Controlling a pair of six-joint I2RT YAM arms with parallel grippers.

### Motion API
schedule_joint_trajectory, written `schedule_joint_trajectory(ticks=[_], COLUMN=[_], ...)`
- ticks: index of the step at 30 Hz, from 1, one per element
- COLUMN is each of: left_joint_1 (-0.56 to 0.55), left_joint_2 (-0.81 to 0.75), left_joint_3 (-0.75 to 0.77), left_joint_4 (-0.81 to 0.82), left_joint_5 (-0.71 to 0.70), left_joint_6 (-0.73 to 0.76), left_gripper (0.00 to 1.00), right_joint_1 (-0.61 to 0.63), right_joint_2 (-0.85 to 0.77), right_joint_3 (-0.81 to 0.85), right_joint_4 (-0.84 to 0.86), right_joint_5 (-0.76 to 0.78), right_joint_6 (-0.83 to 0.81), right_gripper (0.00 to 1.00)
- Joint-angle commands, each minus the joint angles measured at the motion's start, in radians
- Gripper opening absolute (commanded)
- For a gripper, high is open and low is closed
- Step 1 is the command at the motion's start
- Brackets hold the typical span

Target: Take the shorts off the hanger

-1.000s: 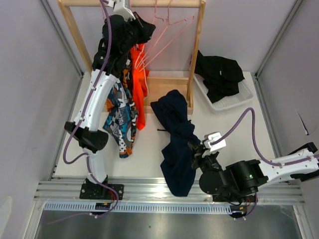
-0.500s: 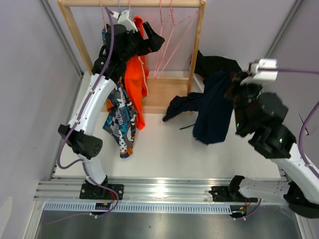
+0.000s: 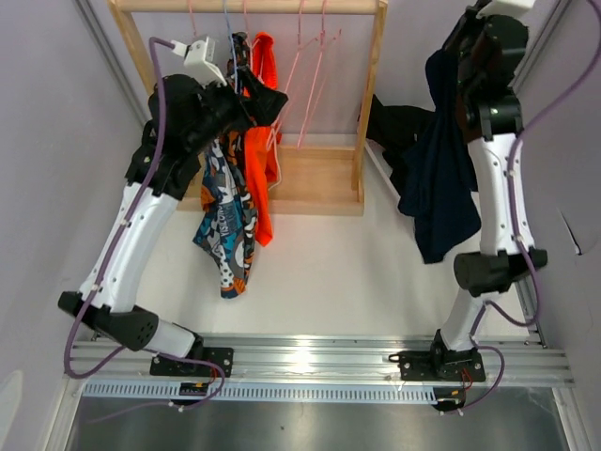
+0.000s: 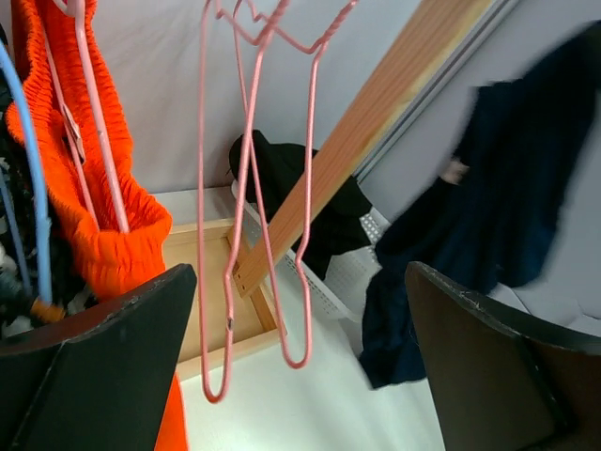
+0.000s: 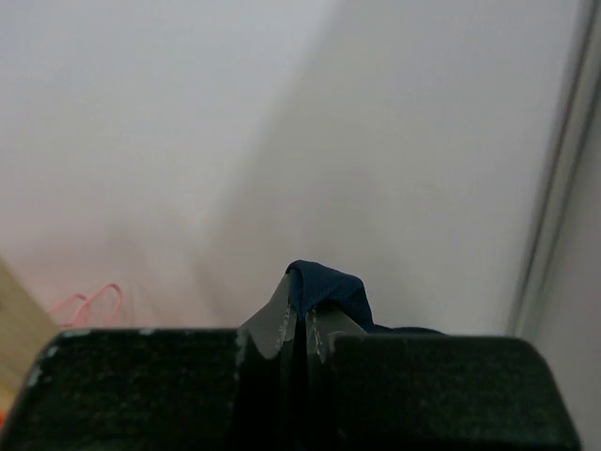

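My right gripper is raised high at the back right, shut on a fold of the navy shorts, which dangle in the air off any hanger. In the right wrist view the navy fabric pokes out between my closed right gripper. My left gripper stands open beside the rack with nothing in it. In the left wrist view my left gripper faces two bare pink hangers. Bright orange shorts hang on a pink hanger. The graphic-print shorts hang lower, partly behind my left arm.
The wooden rack spans the back, its base board on the table. Black shorts lie in a white tray to the right of the rack, partly behind the navy pair. A blue hanger shows beside the orange shorts.
My left gripper has opened and drawn back a little from the hangers. My right arm has swung the navy shorts from the table front up high to the back right.
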Motion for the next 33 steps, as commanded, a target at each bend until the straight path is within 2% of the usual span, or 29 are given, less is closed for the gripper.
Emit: schedule_joint_trajectory(ticks=[1,5,7,9,10,11,12,13,14,15,16,18,19,22,25,26,27,29,33], left_joint_1=[0.005,0.011,0.024,0.033,0.047,0.054,0.064,0.082,0.09,0.096,0.103,0.111,0.117,0.119,0.122,0.122,0.122,0.123,0.123], left_joint_2=[-0.091,-0.13,-0.114,-0.079,-0.065,-0.05,-0.014,0.008,0.034,0.086,0.112,0.158,0.191,0.226,0.254,0.26,0.268,0.284,0.31], left_joint_3=[-0.024,0.017,0.095,0.161,0.204,0.244,0.267,0.314,0.365,0.391,0.437,0.494,0.508,0.511,0.516,0.52,0.521,0.525,0.524], left_joint_4=[0.007,-0.031,-0.056,-0.096,-0.103,-0.12,-0.125,-0.132,-0.151,-0.16,-0.169,-0.177,-0.172,-0.126,-0.1,-0.085,-0.085,-0.074,-0.073], left_joint_5=[0.027,-0.03,-0.048,-0.07,-0.085,-0.083,-0.082,-0.065,-0.057,-0.048,-0.035,-0.011,0.016,0.048,0.05,0.048,0.045,0.029,0.006], left_joint_6=[0.053,0.111,0.133,0.142,0.143,0.143,0.14,0.139,0.136,0.134,0.133,0.125,0.121,0.108,0.102,0.102,0.104,0.101,0.101], left_gripper=[0.99,0.99,0.99,0.99,0.99,0.99,0.99,0.99,0.99,0.99,0.99,0.99,0.99,0.98,0.84,0.71,0.68,0.68,0.7], right_joint_1=[-0.044,-0.053,-0.055,-0.061,-0.065,-0.067,-0.07,-0.07,-0.07,-0.07,-0.07,-0.07,-0.07,-0.067,-0.045,-0.041,-0.035,-0.022,0.001], right_joint_2=[0.082,0.122,0.139,0.172,0.186,0.201,0.215,0.206,0.177,0.139,0.038,-0.066,-0.173,-0.341,-0.633,-0.691,-0.743,-0.885,-1.054], right_joint_3=[0.035,-0.151,-0.273,-0.336,-0.337,-0.33,-0.33,-0.378,-0.443,-0.525,-0.698,-0.855,-0.985,-1.159,-1.392,-1.428,-1.459,-1.499,-1.536], right_joint_4=[0.065,0.197,0.274,0.282,0.23,0.18,0.138,0.089,0.107,0.139,0.218,0.309,0.319,0.36,0.359,0.337,0.333,0.27,0.121], right_joint_5=[-0.14,-0.152,-0.148,-0.172,-0.195,-0.206,-0.218,-0.211,-0.194,-0.18,-0.16,-0.143,-0.138,-0.135,-0.132,-0.123,-0.129,-0.12,-0.106], right_joint_6=[0.122,0.143,0.152,0.169,0.19,0.202,0.212,0.219,0.238,0.245,0.258,0.29,0.305,0.351,0.364,0.368,0.367,0.362,0.348], right_gripper=[0.0,0.0,0.0,0.0,0.01,0.14,0.62,0.87,0.99,0.99,0.99,0.99,1.0,0.99,0.99,1.0,0.99,0.99,0.99])
